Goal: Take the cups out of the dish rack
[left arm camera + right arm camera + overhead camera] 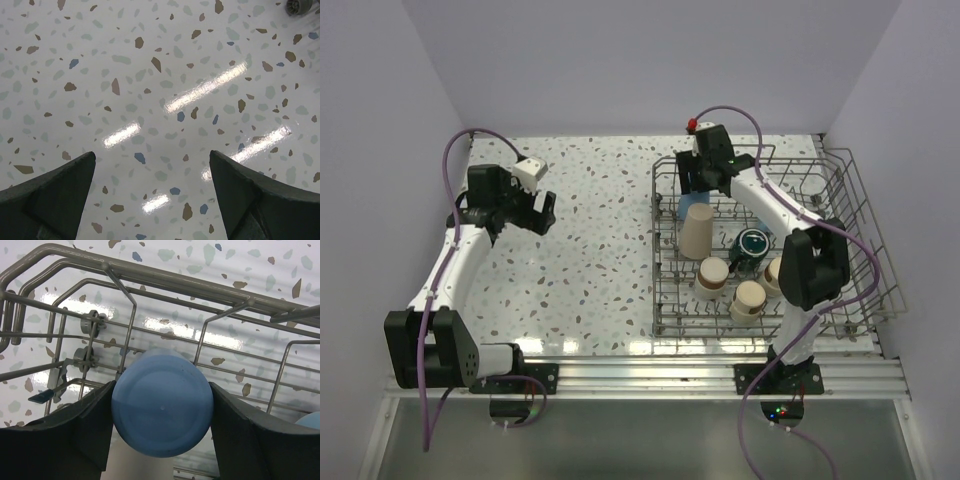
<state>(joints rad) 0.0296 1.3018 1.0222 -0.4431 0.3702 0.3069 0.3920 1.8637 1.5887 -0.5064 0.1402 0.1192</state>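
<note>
Right hand [161, 390] is down in the far left corner of the dish rack [656, 240], and its two fingers sit flat against either side of the light blue tumbler [162, 410], pinching it. From the right wrist view the tumbler's round base faces the camera, rack wires and tines close behind it, and I can't tell whether it is off the rack floor. Just nearer in the rack, the tall beige tumbler [697, 232] stands upside down, the dark teal mug [752, 243] sits to its right, and three short beige-and-brown cups [712, 275] cluster along the near side. Every one of those is inside the wire walls. A sliver of another light blue piece [311, 421] shows at the edge of the right wrist view, too little to name. Over on the other side, the left hand [151, 155] hangs above bare speckled bench [590, 230], fingers spread wide, gripping nothing, well apart from the rack.
</note>
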